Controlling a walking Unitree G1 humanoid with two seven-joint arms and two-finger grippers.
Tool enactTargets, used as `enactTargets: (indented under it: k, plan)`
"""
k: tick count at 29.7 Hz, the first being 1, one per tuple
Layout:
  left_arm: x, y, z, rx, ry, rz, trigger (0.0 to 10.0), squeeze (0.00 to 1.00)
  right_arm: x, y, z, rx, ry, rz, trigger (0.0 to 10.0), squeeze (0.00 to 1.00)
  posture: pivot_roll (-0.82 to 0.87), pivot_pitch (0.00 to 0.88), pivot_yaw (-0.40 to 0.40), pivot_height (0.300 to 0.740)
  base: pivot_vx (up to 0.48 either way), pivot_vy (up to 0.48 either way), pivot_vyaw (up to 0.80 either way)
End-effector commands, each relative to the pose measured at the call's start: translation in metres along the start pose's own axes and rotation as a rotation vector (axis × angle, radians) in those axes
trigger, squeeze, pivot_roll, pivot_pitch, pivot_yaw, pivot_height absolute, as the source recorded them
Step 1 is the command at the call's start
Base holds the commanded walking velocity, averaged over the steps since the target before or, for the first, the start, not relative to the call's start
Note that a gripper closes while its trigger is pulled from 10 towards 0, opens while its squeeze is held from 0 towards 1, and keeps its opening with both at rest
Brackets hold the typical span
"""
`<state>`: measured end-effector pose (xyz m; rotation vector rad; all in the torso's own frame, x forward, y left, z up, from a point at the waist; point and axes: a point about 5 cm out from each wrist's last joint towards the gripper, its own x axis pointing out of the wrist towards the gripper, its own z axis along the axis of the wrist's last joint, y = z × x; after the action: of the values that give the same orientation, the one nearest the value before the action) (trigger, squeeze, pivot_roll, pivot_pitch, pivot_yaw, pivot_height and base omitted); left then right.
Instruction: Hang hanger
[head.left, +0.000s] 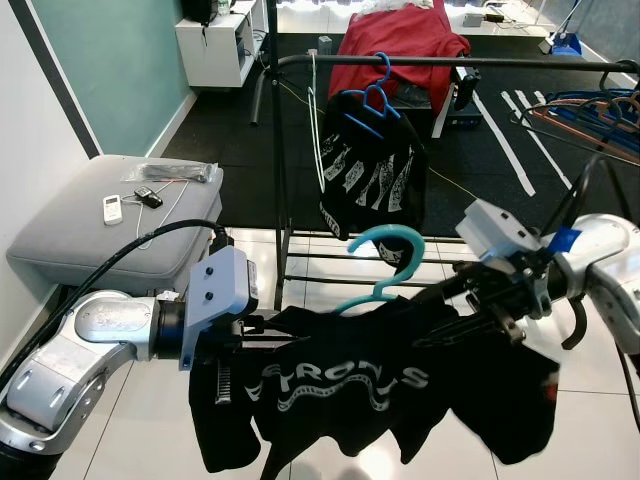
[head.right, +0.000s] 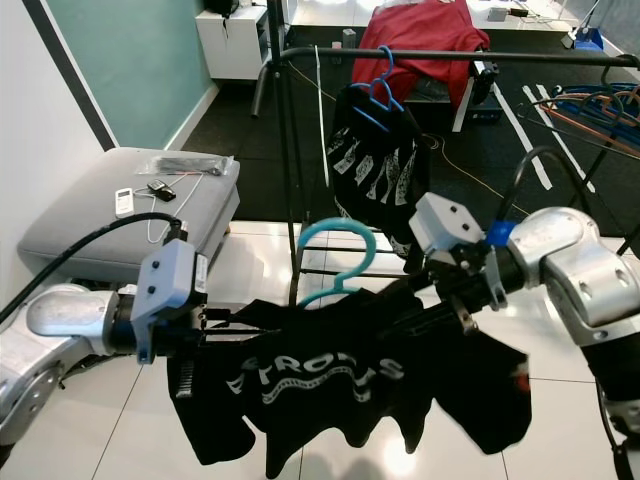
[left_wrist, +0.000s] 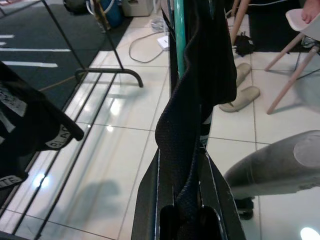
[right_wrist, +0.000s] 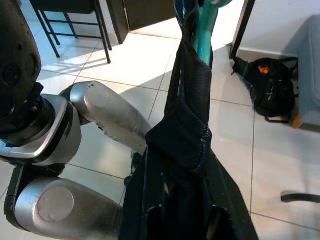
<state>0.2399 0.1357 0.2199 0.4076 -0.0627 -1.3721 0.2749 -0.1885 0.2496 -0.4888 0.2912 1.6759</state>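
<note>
A teal hanger (head.left: 385, 250) carries a black printed T-shirt (head.left: 340, 385), held level between my two arms in front of the clothes rack. My left gripper (head.left: 265, 335) is shut on the hanger's left shoulder through the fabric; the left wrist view shows its fingers (left_wrist: 165, 200) clamped on cloth, with teal plastic (left_wrist: 179, 45) beyond the fingertips. At the right shoulder, my right gripper (head.left: 450, 300) is shut the same way, with fabric bunched in it (right_wrist: 185, 195). The hook points up, well below the black rail (head.left: 450, 62). Another black shirt (head.left: 370, 175) hangs from that rail on a blue hanger (head.left: 372, 100).
A grey ottoman (head.left: 90, 215) with a remote and cables stands at the left. The rack's lower bars (head.left: 330, 270) run just behind the shirt. Several spare hangers (head.left: 590, 115) are at the right. A red garment (head.left: 400, 40) lies further back.
</note>
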Motion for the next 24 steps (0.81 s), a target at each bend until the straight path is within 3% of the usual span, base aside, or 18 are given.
enactTargets:
  k: [1, 9, 10, 14, 15, 18, 23, 24]
  plan:
    - [0.01, -0.001, 0.015, 0.046, -0.09, -0.032, 0.0, 0.0, 0.012, 0.001, -0.006, 0.02, 0.001, 0.014, 0.0, 0.0, -0.11, 0.096, 0.021, 0.74, 0.0, 0.0, 0.0]
    - [0.009, -0.003, 0.022, 0.027, -0.15, -0.063, 0.0, 0.0, 0.016, -0.002, -0.004, 0.014, -0.038, -0.012, 0.0, 0.0, -0.11, 0.1, 0.021, 0.74, 0.0, 0.0, 0.0]
    - [0.008, -0.002, 0.023, 0.01, -0.163, -0.06, 10.0, 1.0, 0.016, -0.001, -0.003, 0.011, -0.041, -0.013, 0.0, 0.0, -0.11, 0.101, 0.021, 0.74, 0.0, 0.0, 0.0]
    - [0.006, -0.002, 0.024, -0.003, -0.175, -0.063, 10.0, 1.0, 0.015, -0.001, -0.002, 0.008, -0.043, -0.018, 0.0, 0.0, -0.11, 0.101, 0.021, 0.74, 0.0, 0.0, 0.0]
    - [0.005, -0.001, 0.025, -0.006, -0.188, -0.052, 4.9, 1.0, 0.014, -0.001, -0.002, 0.006, -0.045, -0.021, 0.0, 0.0, -0.11, 0.102, 0.02, 0.74, 0.0, 0.0, 0.0]
    - [0.003, 0.002, 0.026, 0.003, -0.197, -0.035, 4.2, 1.0, 0.013, -0.001, -0.001, 0.005, -0.05, -0.023, 0.0, 0.0, -0.11, 0.103, 0.02, 0.74, 0.0, 0.0, 0.0]
    - [0.003, 0.007, 0.027, 0.019, -0.196, 0.008, 4.6, 1.0, 0.012, 0.0, -0.001, 0.006, -0.063, -0.026, 0.0, 0.0, -0.11, 0.103, 0.019, 0.74, 0.0, 0.0, 0.0]
    - [0.002, 0.008, 0.026, 0.022, -0.195, 0.018, 9.4, 1.0, 0.011, -0.001, 0.001, 0.004, -0.077, -0.033, 0.0, 0.0, -0.11, 0.103, 0.019, 0.74, 0.0, 0.0, 0.0]
